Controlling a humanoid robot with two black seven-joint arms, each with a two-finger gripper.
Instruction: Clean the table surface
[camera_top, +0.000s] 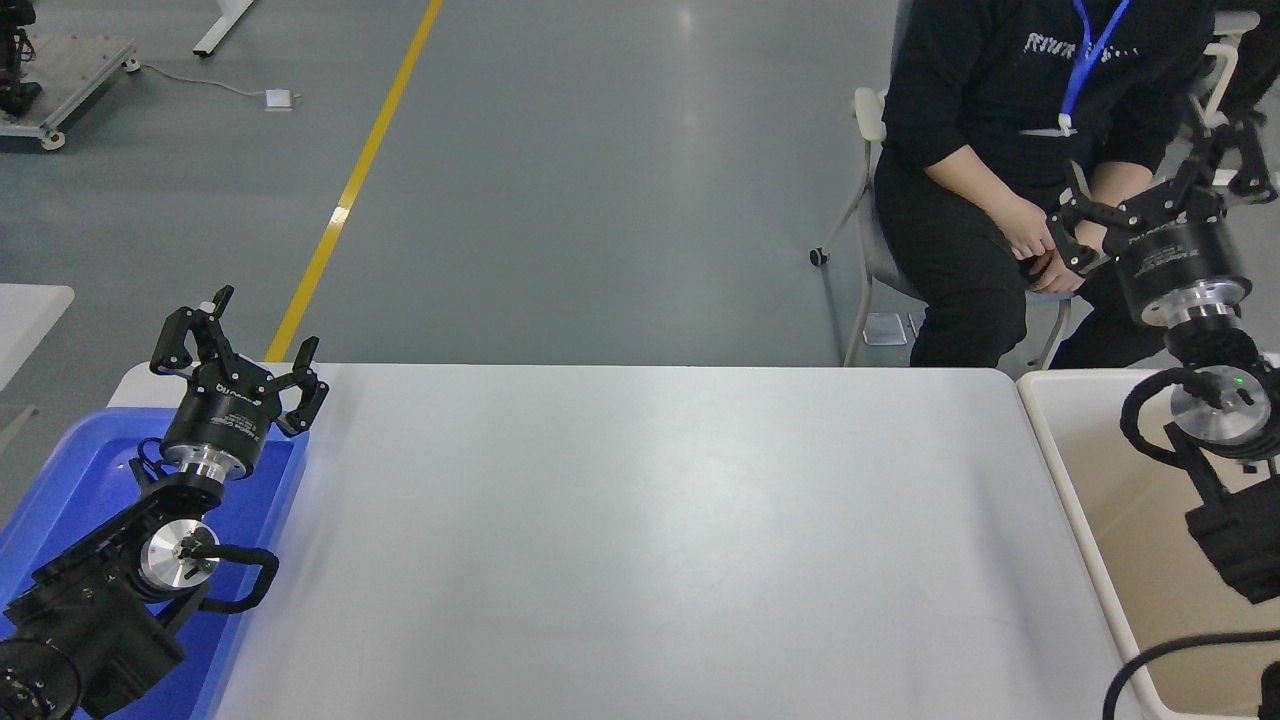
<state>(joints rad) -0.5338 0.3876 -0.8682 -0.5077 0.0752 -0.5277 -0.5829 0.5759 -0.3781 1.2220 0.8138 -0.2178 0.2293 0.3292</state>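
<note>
You have one table surface (640, 540) before you, a wide white top that fills the middle of the view from the lower edge up to its far rim. Two containers flank it: one blue tray (75, 470) against its left edge and one beige bin (1060, 440) against its right edge. Two arms are in view. The left gripper (238, 348) hangs over the tray's far corner at the lower left, its fingers spread wide and holding nothing. The right gripper (1160, 180) is raised above the bin's far end, beyond the table's far right corner, its fingers also splayed apart and empty; its arm and a loop of black cable sit over the bin. One person (1000, 120) in black sits on a chair (870, 180) past the far right corner, hands together just beside the right gripper's near finger. The table's far edge runs straight between rounded corners, and the grey floor (600, 180) behind it carries one yellow line (350, 190) slanting toward the left corner. Between the two arms, the whole breadth of the white top lies open to you.
</note>
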